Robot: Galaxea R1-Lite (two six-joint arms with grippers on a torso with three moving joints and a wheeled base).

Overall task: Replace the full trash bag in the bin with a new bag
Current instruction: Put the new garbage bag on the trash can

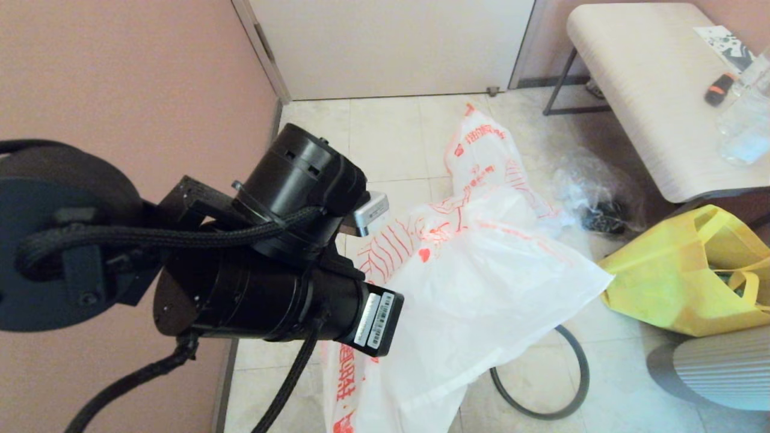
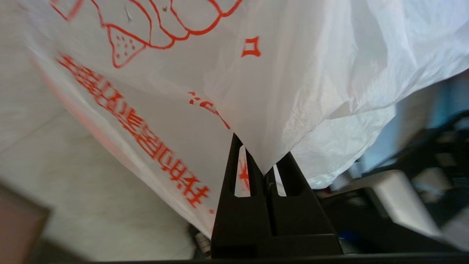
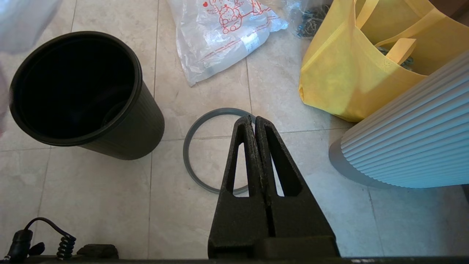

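My left gripper is shut on a fold of the new bag, a thin white bag with orange-red print. The bag hangs spread in front of my left arm and covers the middle of the floor. Behind it lies the full trash bag, which also shows beyond the hoop. The black bin stands upright and empty; in the head view it is hidden. Its grey hoop rim lies flat on the tiles. My right gripper hovers over that hoop, shut and empty.
A yellow fabric tote sits at the right, with a white ribbed object beside it. A clear plastic bag with dark items lies past the full bag. A pale bench stands at the back right and a pink wall at the left.
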